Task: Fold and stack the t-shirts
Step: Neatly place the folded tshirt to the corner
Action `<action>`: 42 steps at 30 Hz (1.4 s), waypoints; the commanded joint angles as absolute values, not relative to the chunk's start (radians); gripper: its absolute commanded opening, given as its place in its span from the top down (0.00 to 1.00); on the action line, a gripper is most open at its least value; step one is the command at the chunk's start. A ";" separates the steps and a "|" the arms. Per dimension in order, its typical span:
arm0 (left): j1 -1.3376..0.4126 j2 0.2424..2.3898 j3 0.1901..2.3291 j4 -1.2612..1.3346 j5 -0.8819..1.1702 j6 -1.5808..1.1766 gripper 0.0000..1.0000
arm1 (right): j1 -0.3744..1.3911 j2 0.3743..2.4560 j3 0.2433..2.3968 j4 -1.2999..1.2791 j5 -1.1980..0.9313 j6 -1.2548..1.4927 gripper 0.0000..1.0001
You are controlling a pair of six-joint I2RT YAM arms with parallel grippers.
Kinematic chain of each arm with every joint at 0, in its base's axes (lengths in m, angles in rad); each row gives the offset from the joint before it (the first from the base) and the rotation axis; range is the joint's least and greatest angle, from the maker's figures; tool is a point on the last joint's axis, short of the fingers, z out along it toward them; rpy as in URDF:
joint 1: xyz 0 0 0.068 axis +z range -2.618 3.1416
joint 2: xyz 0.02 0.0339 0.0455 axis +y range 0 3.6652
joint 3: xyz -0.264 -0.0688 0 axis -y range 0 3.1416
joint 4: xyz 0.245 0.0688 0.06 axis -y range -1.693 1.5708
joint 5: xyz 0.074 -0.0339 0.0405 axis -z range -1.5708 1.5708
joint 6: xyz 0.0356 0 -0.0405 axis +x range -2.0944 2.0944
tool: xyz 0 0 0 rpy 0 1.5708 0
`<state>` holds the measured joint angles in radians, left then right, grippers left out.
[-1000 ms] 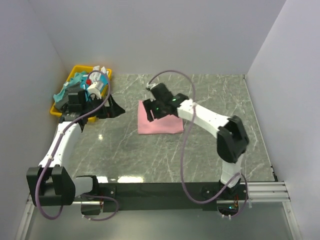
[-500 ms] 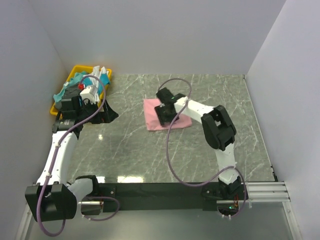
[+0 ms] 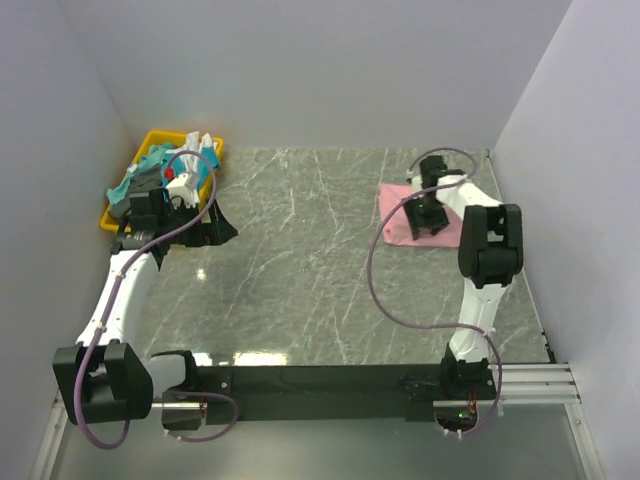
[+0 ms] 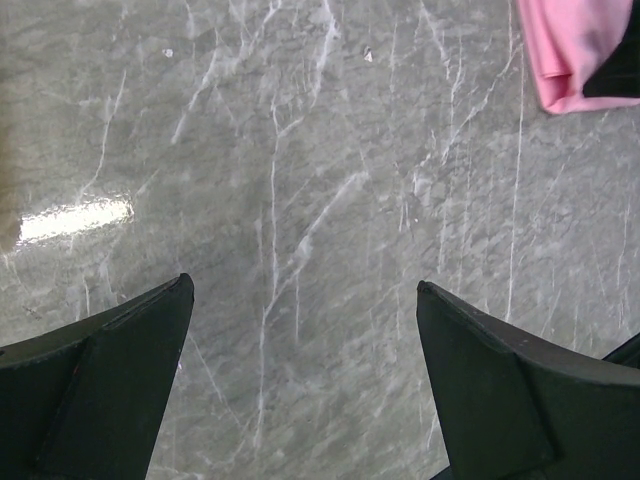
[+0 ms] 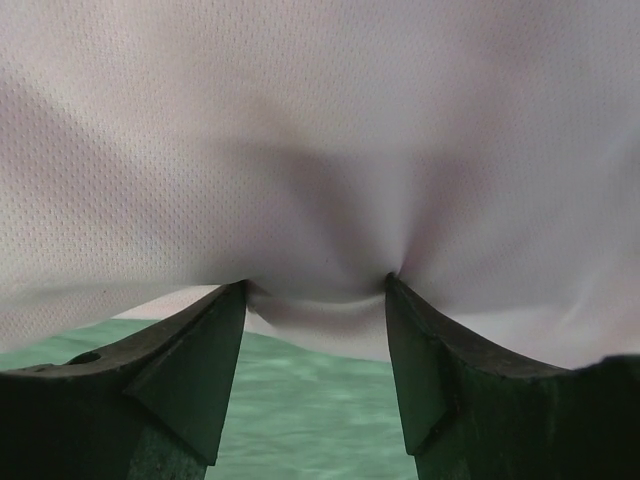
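Pink t-shirt (image 3: 395,222), folded flat, far right

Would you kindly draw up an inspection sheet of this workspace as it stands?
Surface: marbled grey-green tabletop, one glare patch near the left arm.
Job's things: pink t-shirt folded at the far right; dark grey t-shirt heaped in the yellow bin; teal t-shirt and white t-shirt in that bin.
Clutter: the yellow bin, far left corner.
Tools: left tool open above bare tabletop; right tool pressing on and sliding the pink t-shirt.
Cables: purple cables loop free along both arms.
Surroundings: plain pale walls on three sides.
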<state>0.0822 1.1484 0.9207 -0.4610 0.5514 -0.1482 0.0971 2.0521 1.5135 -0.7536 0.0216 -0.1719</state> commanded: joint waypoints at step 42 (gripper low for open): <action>0.090 1.186 1.003 -0.479 0.525 -0.060 0.01 | -0.172 2.348 1.969 -0.844 0.012 -0.147 0.60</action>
<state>0.0841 1.1774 0.9634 -0.4774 0.5346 -0.0860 -0.1631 2.3001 1.9106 -0.8604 0.0097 -0.1017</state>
